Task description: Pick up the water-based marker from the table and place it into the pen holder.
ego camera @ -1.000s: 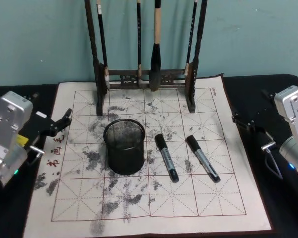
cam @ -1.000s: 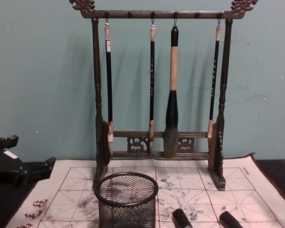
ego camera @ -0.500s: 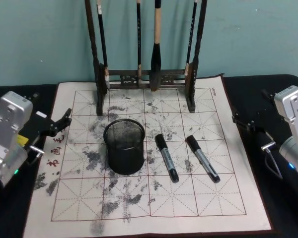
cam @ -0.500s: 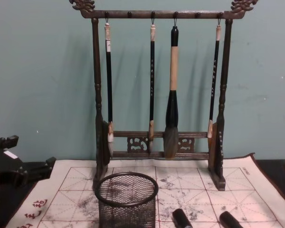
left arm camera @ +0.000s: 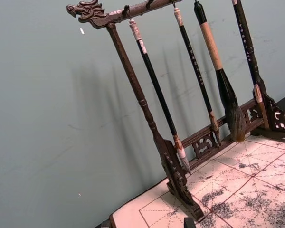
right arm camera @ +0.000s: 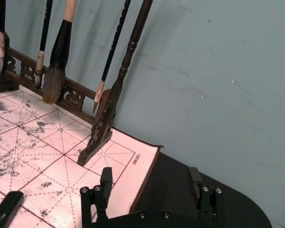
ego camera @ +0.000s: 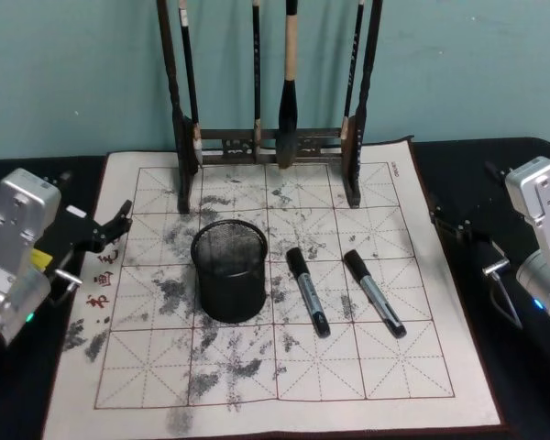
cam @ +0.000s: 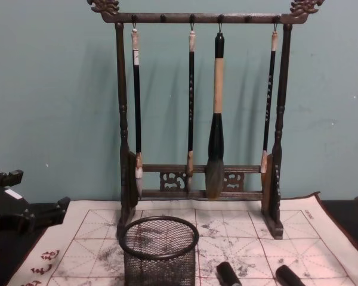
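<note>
A calligraphy desk: brush rack (cam: 235,18), ink-stained grid mat (ego camera: 257,367) (plain teal wall (ego camera: 477,64) behind).

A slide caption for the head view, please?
Two markers lie beside the pen holder; left gripper and right gripper flank the mat.

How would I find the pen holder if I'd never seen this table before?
Start at the tall wooden brush rack at the back of the ink-stained gridded mat. In front of it, towards the left, stands the pen holder, with the left marker and right marker lying flat to its right. It is the one round black wire-mesh cup standing upright on the mat.
</note>
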